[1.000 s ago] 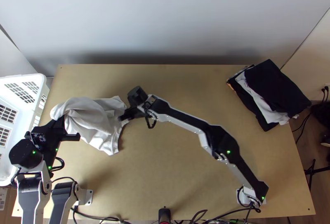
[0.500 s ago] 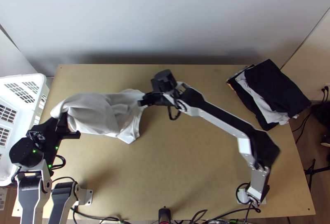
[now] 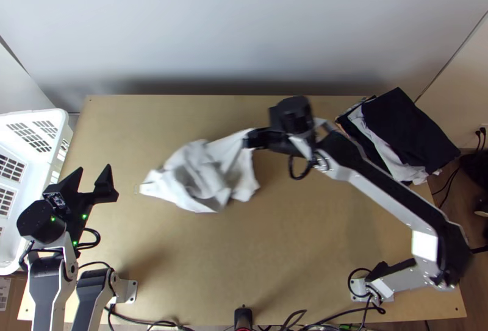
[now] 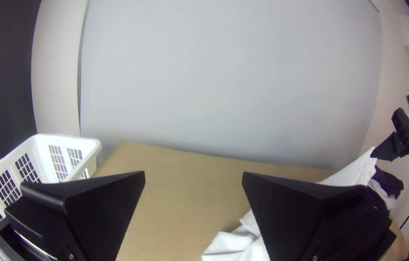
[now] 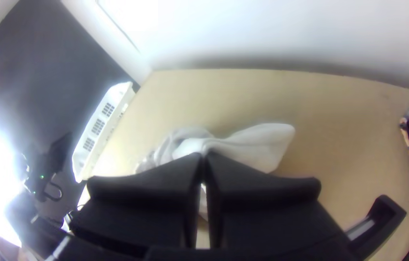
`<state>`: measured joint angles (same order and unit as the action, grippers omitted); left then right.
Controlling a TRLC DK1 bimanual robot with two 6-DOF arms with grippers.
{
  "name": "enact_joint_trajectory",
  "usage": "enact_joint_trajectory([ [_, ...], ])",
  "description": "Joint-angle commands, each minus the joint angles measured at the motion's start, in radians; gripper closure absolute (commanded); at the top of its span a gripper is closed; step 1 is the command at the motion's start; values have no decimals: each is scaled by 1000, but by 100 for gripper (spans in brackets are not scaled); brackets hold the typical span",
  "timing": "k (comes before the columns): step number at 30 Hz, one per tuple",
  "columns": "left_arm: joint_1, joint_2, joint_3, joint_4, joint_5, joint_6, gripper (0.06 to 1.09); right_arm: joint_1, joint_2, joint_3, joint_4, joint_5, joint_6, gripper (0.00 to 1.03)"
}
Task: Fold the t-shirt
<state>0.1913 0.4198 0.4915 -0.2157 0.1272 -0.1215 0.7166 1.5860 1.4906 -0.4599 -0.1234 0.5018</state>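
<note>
The left pincer [image 3: 92, 180] is spread wide near nine o'clock over the counter [image 3: 274, 258], and the right pincer [image 3: 249, 139] pinches an end of the bunched white t-shirt [image 3: 198, 178], toward eleven o'clock from the middle

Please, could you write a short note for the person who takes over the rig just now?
Left gripper: open, empty, by the white basket.
Right gripper: fingers shut on one end of the white t-shirt; I cannot tell which part.
T-shirt: bunched, left of the table's middle.
Stack of dark and white clothes: table's far right.
Done: t-shirt gripped; no neat fold visible.
Left: spread it flat, then fold it.
</note>
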Motion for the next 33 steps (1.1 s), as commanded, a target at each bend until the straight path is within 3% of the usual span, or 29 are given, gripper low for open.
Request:
enact_joint_trajectory([
  [1,16,13,-2,6,3,-20,10,-174,-152,-30,-34,18,49,100],
  [5,-4,10,2,24,5,-69,10,-183,-192,26,59,97,-9,100],
  [9,-32,-1,5,49,8,-121,10,-66,-173,186,228,258,-212,100],
  [13,-64,-3,4,82,6,-153,10,-42,-112,364,328,324,-368,100],
  [17,-62,-1,-1,93,5,-152,10,-17,-89,430,333,324,-390,100],
  [29,-67,-3,-14,93,5,-168,10,270,-69,485,319,323,-436,100],
  [33,-72,-3,-25,93,3,-173,10,371,-60,500,316,318,-491,100],
])
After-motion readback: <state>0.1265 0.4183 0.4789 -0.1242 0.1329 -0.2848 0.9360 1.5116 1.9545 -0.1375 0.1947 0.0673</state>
